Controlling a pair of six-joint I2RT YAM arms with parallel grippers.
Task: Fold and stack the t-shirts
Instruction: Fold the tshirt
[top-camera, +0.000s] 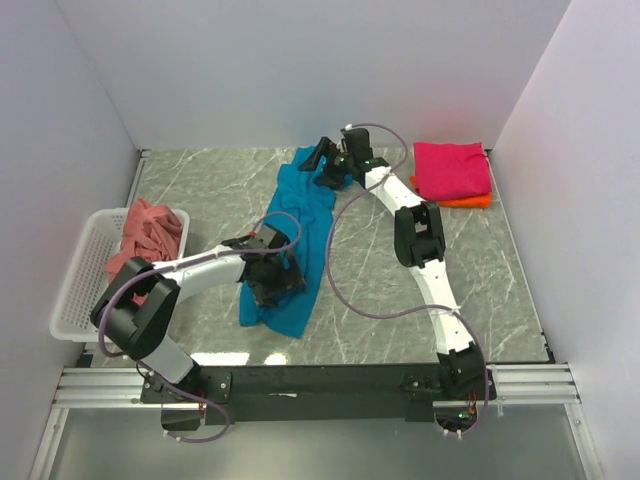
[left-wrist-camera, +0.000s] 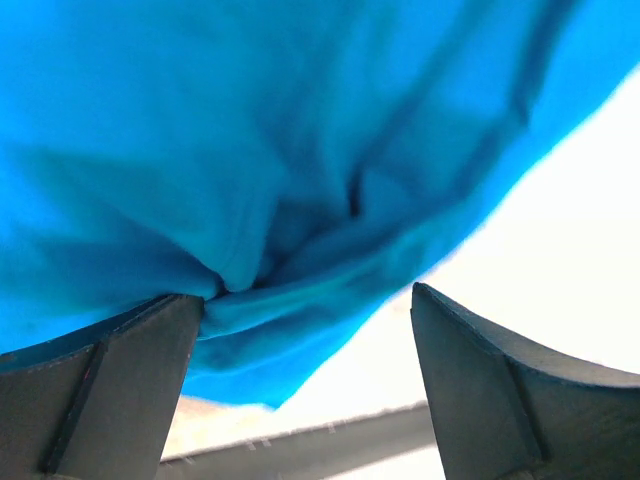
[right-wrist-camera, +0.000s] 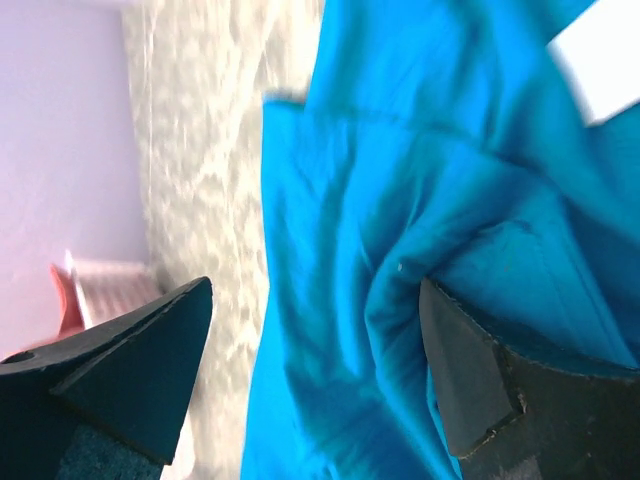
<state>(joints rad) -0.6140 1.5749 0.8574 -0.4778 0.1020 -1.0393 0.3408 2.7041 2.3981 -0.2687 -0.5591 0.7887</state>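
Observation:
The teal-blue t-shirt (top-camera: 300, 235) lies bunched in a long strip down the middle of the table. My left gripper (top-camera: 278, 285) sits low over its near end. In the left wrist view this gripper (left-wrist-camera: 305, 300) is open, with bunched cloth (left-wrist-camera: 290, 180) against the left finger (left-wrist-camera: 120, 380). My right gripper (top-camera: 323, 163) is at the shirt's far end. In the right wrist view it (right-wrist-camera: 315, 290) is open, with a fold of the shirt (right-wrist-camera: 400, 250) between the jaws. The magenta shirt (top-camera: 452, 169) lies folded on the orange shirt (top-camera: 468, 202) at the far right. The salmon-pink shirt (top-camera: 148, 236) is crumpled in the basket.
A white mesh basket (top-camera: 84, 272) stands at the left edge of the marble table (top-camera: 480, 270). White walls close the left, back and right sides. Purple cables loop from both arms over the shirt's middle.

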